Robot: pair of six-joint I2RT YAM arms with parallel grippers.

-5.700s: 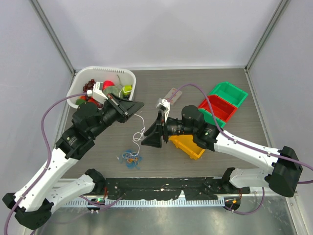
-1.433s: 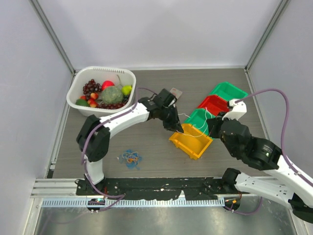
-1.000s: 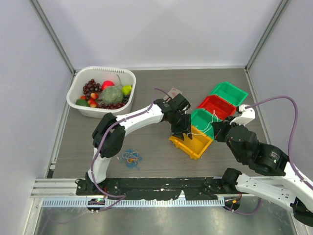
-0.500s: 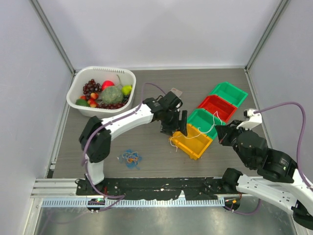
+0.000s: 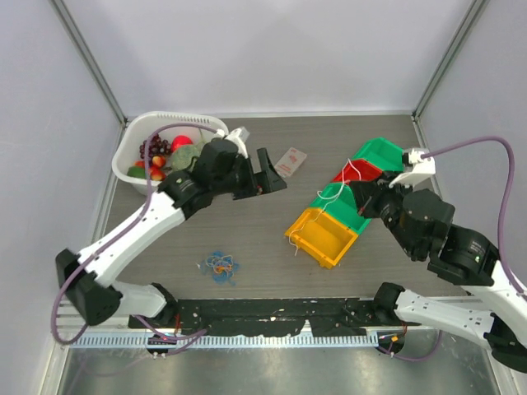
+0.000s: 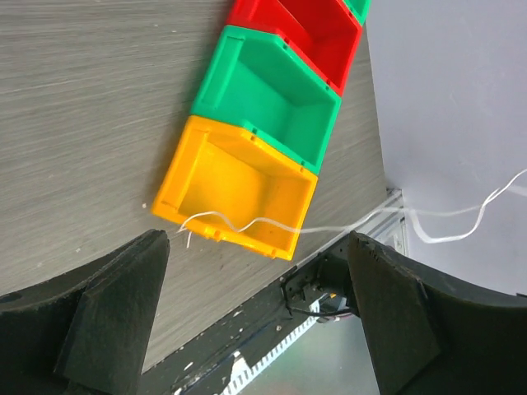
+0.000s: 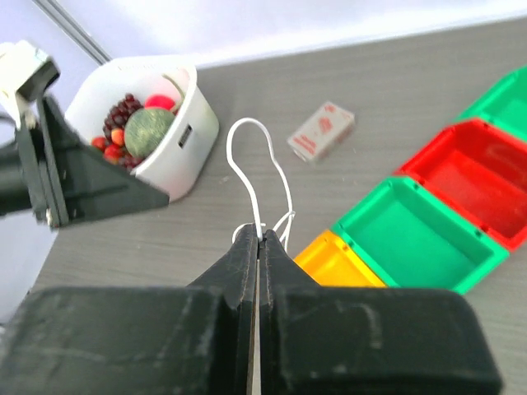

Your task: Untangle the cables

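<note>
Right end effector [image 7: 257,240] clenched on white cable [image 7: 255,218]; left end effector [image 6: 255,243] spread wide, empty, near fruit basket [image 5: 132,141].

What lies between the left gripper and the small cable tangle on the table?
Only bare table; the top view shows nothing between the left gripper and the cable tangle.

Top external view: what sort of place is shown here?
Most likely a robotics lab test cell: plain white walls enclose a table, two arms are bolted to a rail, and coloured bins and a fruit basket serve as props.
</note>
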